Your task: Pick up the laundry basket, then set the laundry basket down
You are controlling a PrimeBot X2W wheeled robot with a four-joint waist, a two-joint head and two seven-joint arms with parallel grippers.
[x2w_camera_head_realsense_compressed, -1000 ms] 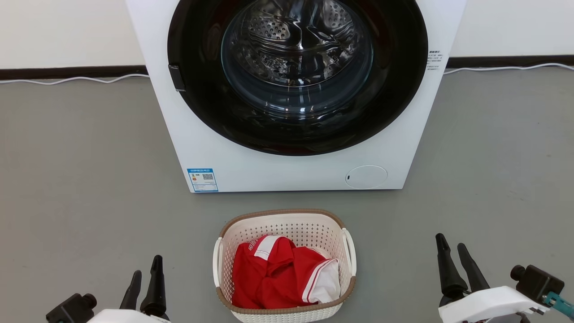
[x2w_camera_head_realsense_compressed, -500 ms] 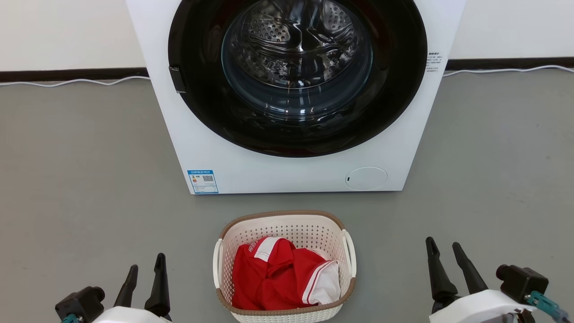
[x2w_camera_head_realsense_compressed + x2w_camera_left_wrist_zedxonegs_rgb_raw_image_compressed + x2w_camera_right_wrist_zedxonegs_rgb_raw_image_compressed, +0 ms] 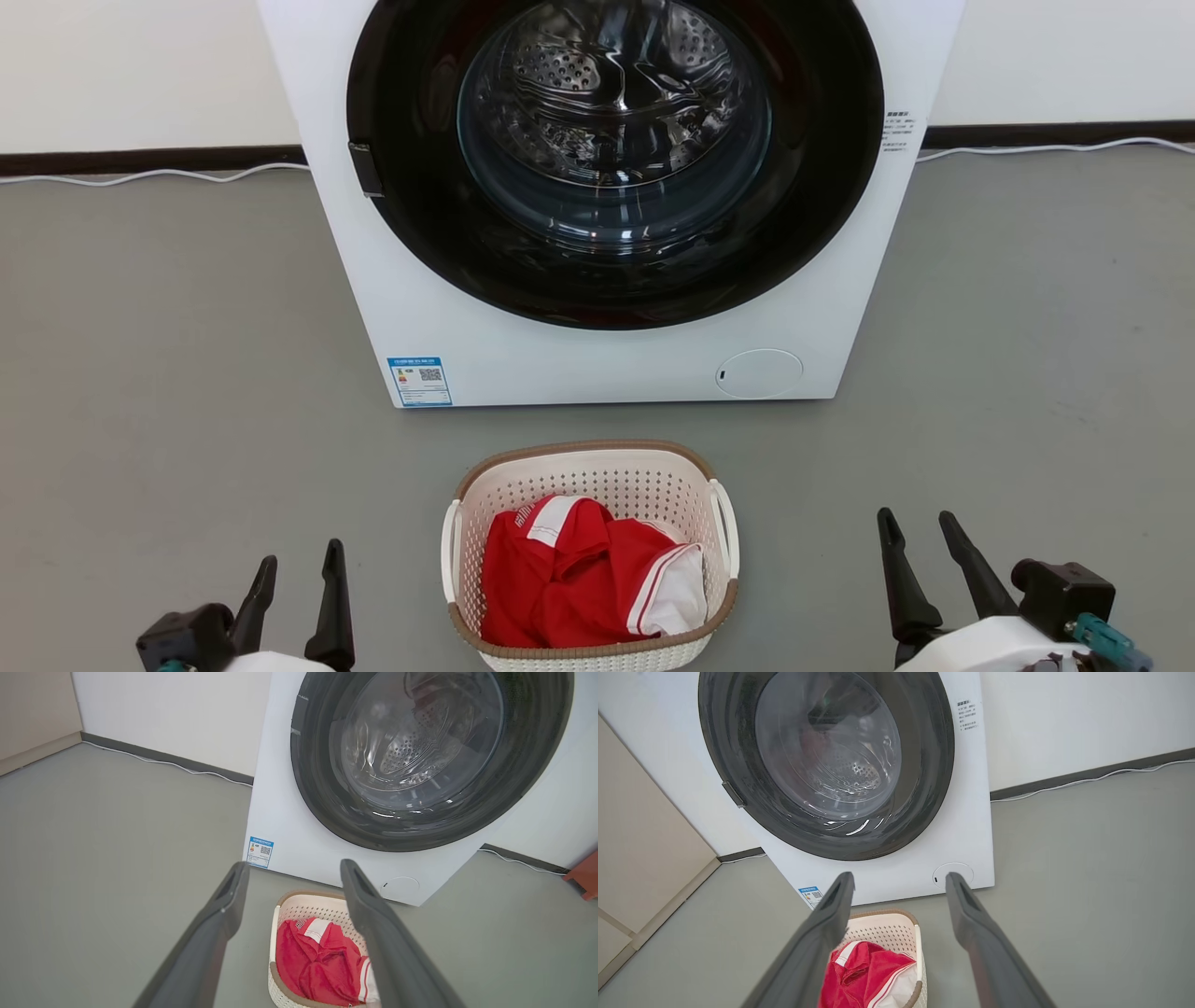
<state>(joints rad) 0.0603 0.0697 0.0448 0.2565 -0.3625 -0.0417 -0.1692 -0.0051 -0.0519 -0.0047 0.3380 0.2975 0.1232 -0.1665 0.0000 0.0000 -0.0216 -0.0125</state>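
The laundry basket (image 3: 597,478) sits on the floor (image 3: 187,373) before the washing machine (image 3: 579,364). The left gripper (image 3: 301,555) and right gripper (image 3: 915,516) flank it without touching, fingers spread, empty.

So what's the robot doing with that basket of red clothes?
Nothing is being held yet. The laundry basket sits on the grey floor in front of the washing machine, with a red and white garment inside. The left gripper and right gripper hover open on either side, not touching it. The robot seems ready to reach for it.

Open floor (image 3: 168,392) flanks laundry basket (image 3: 597,478); washing machine (image 3: 597,373) behind.
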